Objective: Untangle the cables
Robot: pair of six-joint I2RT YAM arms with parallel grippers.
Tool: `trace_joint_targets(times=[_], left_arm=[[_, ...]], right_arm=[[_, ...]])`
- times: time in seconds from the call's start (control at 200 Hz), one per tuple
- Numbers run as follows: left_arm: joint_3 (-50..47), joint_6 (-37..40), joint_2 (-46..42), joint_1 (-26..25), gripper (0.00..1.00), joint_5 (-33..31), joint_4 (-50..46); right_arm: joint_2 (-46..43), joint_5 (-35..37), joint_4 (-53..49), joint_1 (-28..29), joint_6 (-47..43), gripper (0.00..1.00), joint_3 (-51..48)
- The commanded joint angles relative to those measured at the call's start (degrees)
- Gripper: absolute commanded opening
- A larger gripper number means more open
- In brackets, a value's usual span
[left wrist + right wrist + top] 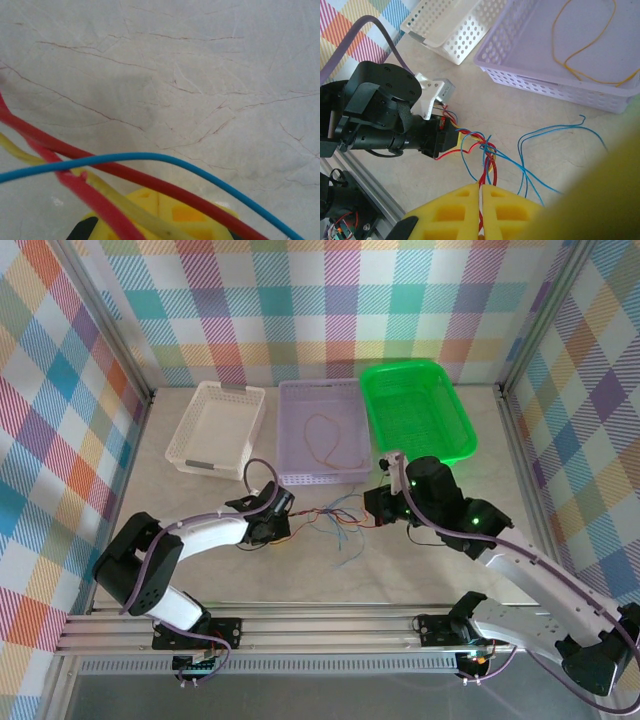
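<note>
**Right jaws clamped on the knot**

Left gripper [452,136] jaws are shut beneath the thin red, yellow and blue cables [335,514]. Right gripper [481,202] jaws pinch red strands of the same bundle, which lies on the marbled tabletop [280,575] between the arms. One orange wire [322,440] lies alone in the lilac perforated basket [320,478]. My read: early stage, since most strands are twisted together. Right wrist view shows the crossings [487,150], which are too small to read in the top view. Left wrist view shows strands lying over its yellow pads [187,215].
</note>
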Motion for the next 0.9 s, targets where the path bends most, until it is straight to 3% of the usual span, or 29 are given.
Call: trace_joint_targets(times=[0.0,0.03,0.19,0.395,0.895], left_arm=[[-2.8,-0.8,0.0,-0.4,0.0,6.4,10.4],[-3.2,-1.0,-1.2,-0.4,0.01,7.4,11.3],[-4.8,-2.2,-9.0,-0.4,0.56,9.8,13.3],[-4.5,-1.2,-17.9,-0.4,0.8,5.6,8.2],[-0.3,-8.2,-9.8,0.3,0.85,7.0,7.0]], right_arm=[[-0.1,-1.9,-1.7,-0.3,-1.2,0.0,1.0],[0.0,-2.1,-1.6,-0.3,-1.0,0.0,0.8],[0.4,-3.1,-0.5,-0.3,-0.6,0.0,0.3],[0.9,-3.9,0.0,-0.3,-0.6,0.0,0.1],[-0.2,-13.6,7.9,-0.3,0.1,0.0,-3.4]])
